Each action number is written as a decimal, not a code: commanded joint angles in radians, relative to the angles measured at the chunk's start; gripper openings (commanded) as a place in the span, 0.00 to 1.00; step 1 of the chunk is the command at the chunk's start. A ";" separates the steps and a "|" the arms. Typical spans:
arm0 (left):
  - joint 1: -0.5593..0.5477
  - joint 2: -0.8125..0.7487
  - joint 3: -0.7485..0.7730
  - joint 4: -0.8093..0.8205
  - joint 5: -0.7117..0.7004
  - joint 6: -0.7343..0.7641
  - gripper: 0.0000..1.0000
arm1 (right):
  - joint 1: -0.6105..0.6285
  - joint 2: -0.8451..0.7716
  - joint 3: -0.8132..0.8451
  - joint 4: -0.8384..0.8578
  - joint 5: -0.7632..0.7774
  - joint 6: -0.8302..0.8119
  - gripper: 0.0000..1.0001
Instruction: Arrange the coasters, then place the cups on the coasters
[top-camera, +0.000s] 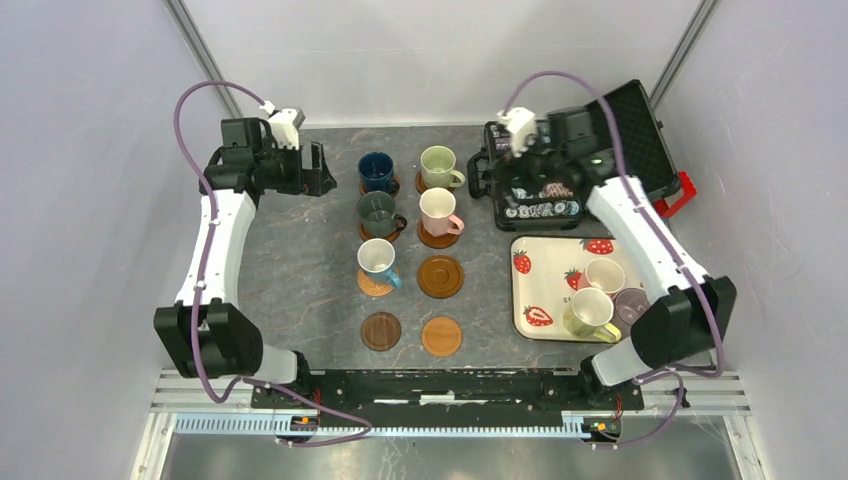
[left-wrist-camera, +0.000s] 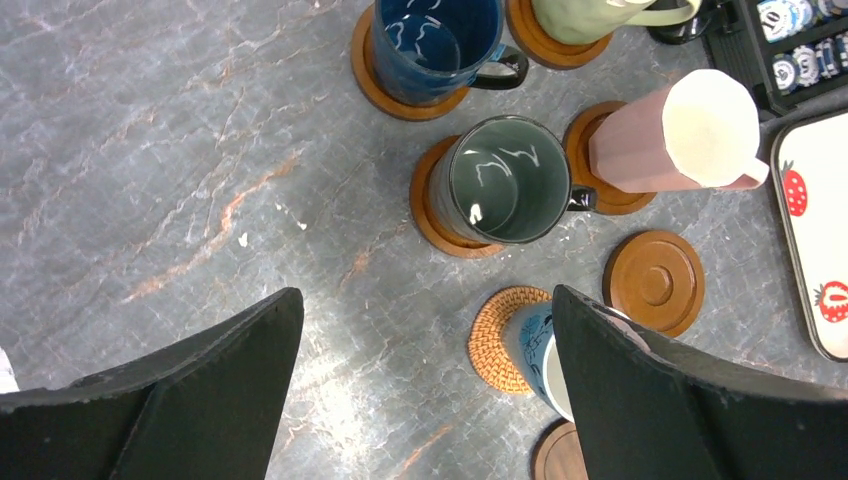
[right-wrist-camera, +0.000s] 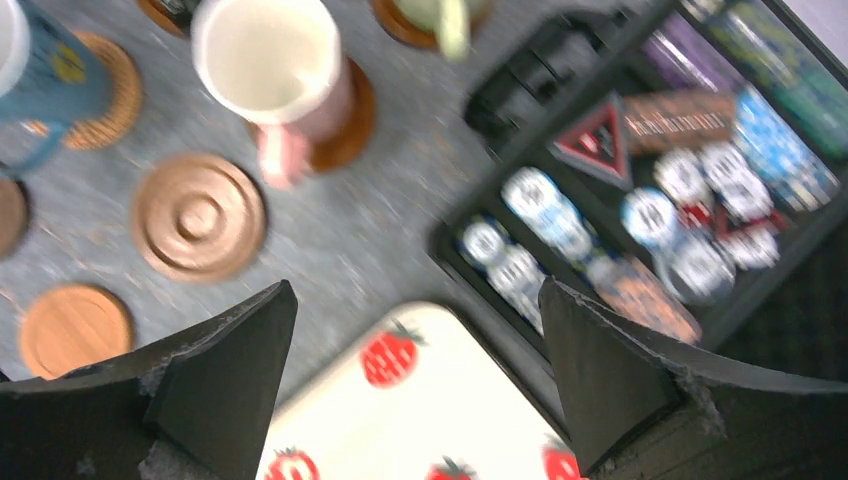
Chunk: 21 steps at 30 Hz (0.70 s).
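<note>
Two columns of wooden coasters lie mid-table. Five carry cups: dark blue (top-camera: 376, 172), pale green (top-camera: 437, 167), grey-green (top-camera: 377, 213), pink (top-camera: 438, 212) and light blue (top-camera: 377, 262). Three coasters are bare: a ringed brown one (top-camera: 440, 276), a dark one (top-camera: 381, 331) and an orange one (top-camera: 441, 336). Three more cups (top-camera: 590, 313) stand on the strawberry tray (top-camera: 530, 262). My left gripper (left-wrist-camera: 425, 295) is open and empty, high above bare table left of the grey-green cup (left-wrist-camera: 500, 180). My right gripper (right-wrist-camera: 415, 287) is open and empty above the black chip case's near-left part.
An open black case of poker chips (top-camera: 545, 195) sits behind the tray, its lid (top-camera: 640, 130) raised toward the back right. A red latch (top-camera: 680, 195) sticks out at its right side. Grey walls enclose the table on three sides.
</note>
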 joint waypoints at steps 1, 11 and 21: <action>0.004 0.070 0.126 -0.080 0.069 0.118 1.00 | -0.211 -0.113 0.036 -0.258 -0.169 -0.302 0.98; -0.030 0.174 0.176 -0.138 0.134 0.117 1.00 | -0.840 -0.204 -0.060 -0.590 -0.211 -0.865 0.91; -0.058 0.193 0.163 -0.139 0.105 0.126 1.00 | -0.960 -0.318 -0.355 -0.592 -0.133 -1.071 0.85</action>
